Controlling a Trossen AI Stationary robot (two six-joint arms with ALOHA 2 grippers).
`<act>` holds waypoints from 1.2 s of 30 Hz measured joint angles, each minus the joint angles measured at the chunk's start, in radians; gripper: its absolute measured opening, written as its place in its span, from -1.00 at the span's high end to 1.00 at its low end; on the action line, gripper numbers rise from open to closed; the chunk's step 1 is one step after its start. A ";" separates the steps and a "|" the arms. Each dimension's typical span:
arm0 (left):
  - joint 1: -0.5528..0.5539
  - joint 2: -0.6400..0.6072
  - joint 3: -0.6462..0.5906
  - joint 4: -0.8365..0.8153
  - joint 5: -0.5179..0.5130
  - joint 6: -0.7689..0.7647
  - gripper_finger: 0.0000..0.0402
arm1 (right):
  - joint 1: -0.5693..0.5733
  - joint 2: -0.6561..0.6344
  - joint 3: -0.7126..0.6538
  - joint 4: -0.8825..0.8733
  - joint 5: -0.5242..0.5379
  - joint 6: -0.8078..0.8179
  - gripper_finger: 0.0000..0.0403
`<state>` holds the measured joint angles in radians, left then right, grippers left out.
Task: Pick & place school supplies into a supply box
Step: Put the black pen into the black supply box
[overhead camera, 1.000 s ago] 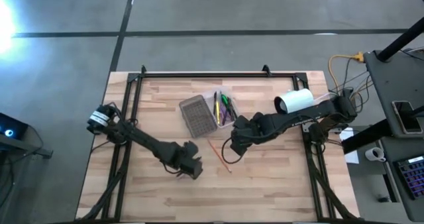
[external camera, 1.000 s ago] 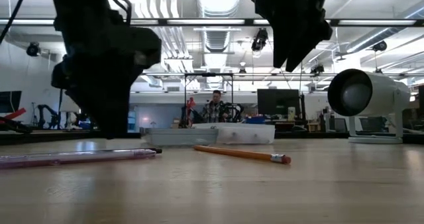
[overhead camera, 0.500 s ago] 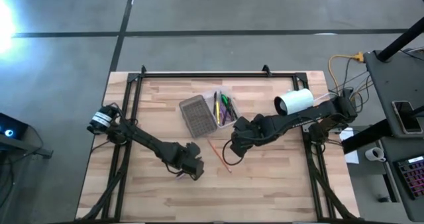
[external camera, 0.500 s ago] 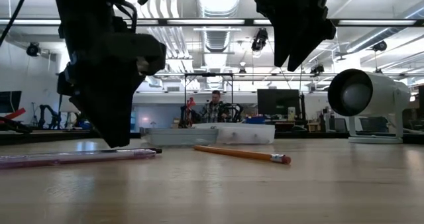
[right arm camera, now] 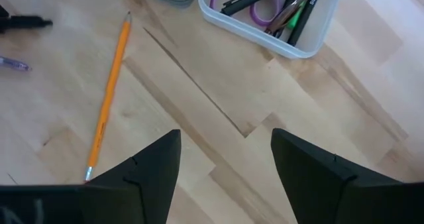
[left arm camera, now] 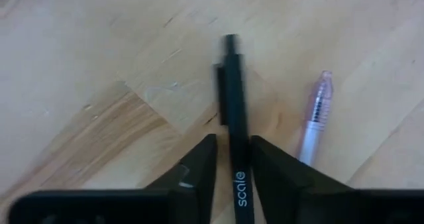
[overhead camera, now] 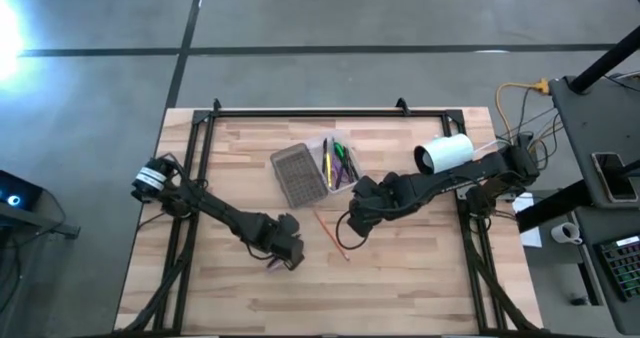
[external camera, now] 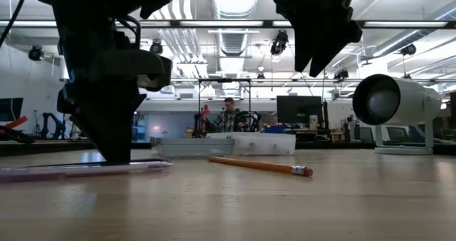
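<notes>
Three supplies loose on table: black pen point(left arm camera: 233, 118), clear pink pen point(left arm camera: 314, 116), orange pencil point(right arm camera: 107, 98). Left gripper point(left arm camera: 232, 159) fingers straddle black pen, lower centre. Right gripper point(right arm camera: 225, 159) spread, empty. Clear supply box point(overhead camera: 338, 164) upper centre, several pens inside.

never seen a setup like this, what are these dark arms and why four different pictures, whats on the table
Two robot arms work at a wooden table. One camera looks down from above, one sits at table height, and one rides on each wrist. The left pincer is down at the table with its fingers on either side of a black pen; a clear purple pen lies beside it. The right pincer hangs open above an orange pencil. The clear supply box lies open, with pens and purple-handled scissors already inside. A white cylinder stands at the table's right edge.
</notes>
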<state>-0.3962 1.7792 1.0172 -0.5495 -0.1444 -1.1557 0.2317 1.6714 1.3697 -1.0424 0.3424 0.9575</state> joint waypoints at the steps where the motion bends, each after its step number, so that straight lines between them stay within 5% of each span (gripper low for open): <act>1: 0.003 0.000 -0.001 -0.001 0.001 0.005 0.71 | 0.001 0.000 0.000 0.000 0.000 0.007 -0.12; 4: 0.011 0.001 0.000 -0.003 0.026 0.020 0.92 | 0.007 0.000 0.000 0.000 0.005 0.021 -0.12; 11: 0.037 -0.043 -0.009 0.026 0.072 0.020 0.94 | 0.065 -0.054 -0.001 -0.001 0.164 0.123 -0.06; 17: 0.104 -0.203 -0.023 0.308 0.058 0.021 0.95 | 0.088 -0.138 -0.002 -0.010 0.284 0.258 0.02; 25: 0.361 -0.279 -0.136 0.795 0.027 -0.021 0.95 | 0.098 -0.230 -0.003 -0.005 0.402 0.352 0.10; 36: 0.663 -0.119 -0.032 0.834 0.041 -0.093 0.94 | 0.098 -0.261 -0.004 -0.009 0.418 0.359 0.12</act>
<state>0.2671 1.6599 0.9854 0.2841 -0.1036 -1.2488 0.3300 1.4103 1.3661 -1.0510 0.7602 1.3164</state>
